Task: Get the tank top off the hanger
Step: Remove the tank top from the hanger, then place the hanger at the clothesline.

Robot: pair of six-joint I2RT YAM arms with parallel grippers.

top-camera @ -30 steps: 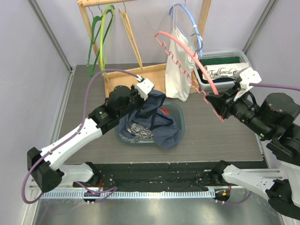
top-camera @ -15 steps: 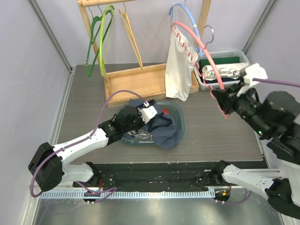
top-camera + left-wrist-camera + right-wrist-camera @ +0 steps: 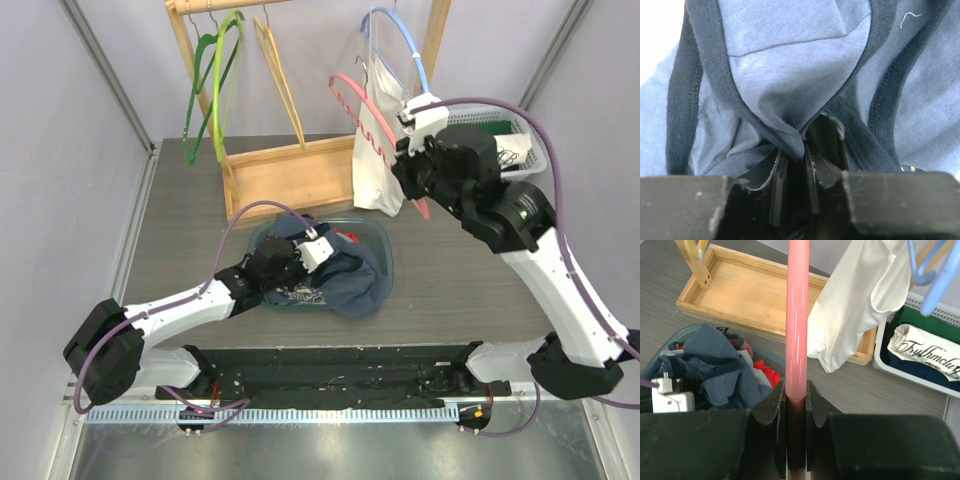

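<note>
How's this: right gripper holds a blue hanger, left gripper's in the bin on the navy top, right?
Wrong colour: the right gripper holds a pink hanger, as the right wrist view shows. The left gripper is in the bin on the navy top.

**Lilac walls, grey counter, wooden rack**

Plain lilac walls (image 3: pixel 60 150) stand left of the left jaws and behind and right of the right jaws. Slanted grey metal posts (image 3: pixel 105 70) run along them. A grey wood-grain counter (image 3: pixel 170 250) spreads under both jaws. A light wooden rack (image 3: pixel 290 175) with a tray base stands beyond the left jaws. The light is soft and even. A brushed metal strip (image 3: pixel 330 450) nearer than both jaws shows glare.
</note>
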